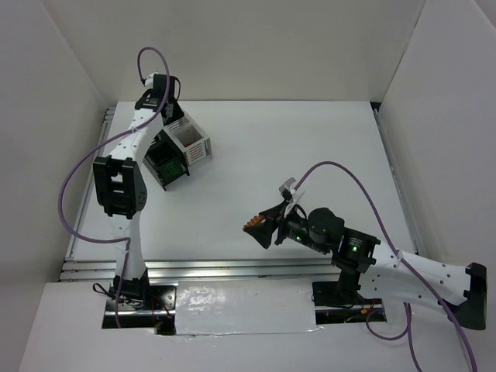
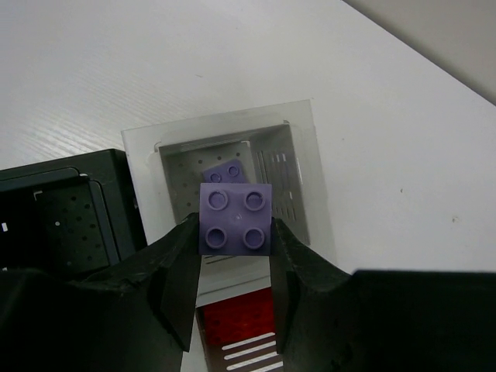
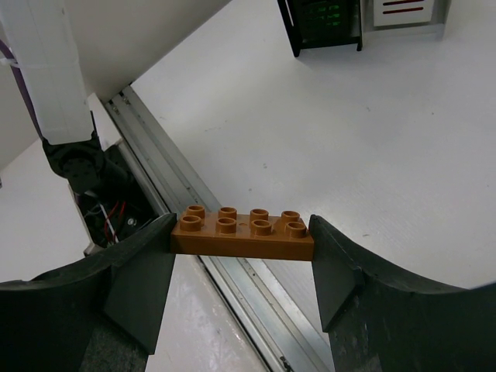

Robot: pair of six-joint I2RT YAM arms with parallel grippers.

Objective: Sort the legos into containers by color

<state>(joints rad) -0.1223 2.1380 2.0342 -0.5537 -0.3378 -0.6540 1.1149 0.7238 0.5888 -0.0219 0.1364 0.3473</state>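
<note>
My left gripper (image 2: 235, 232) is shut on a pale purple square lego (image 2: 235, 219), held over the white container (image 2: 298, 194). A second purple lego (image 2: 227, 172) lies inside that container. The black container (image 2: 70, 209) stands beside it on the left. In the top view these are the white container (image 1: 195, 146) and the black one (image 1: 167, 169), which shows green inside, with the left gripper (image 1: 172, 122) above them. My right gripper (image 3: 242, 240) is shut on the two ends of a long brown lego (image 3: 242, 232). It hangs above the table's near middle (image 1: 260, 226).
Below the purple lego, red shows behind white slots (image 2: 236, 318). A metal rail (image 3: 232, 294) runs along the table's near edge under the right gripper. White walls enclose the table on the left, back and right.
</note>
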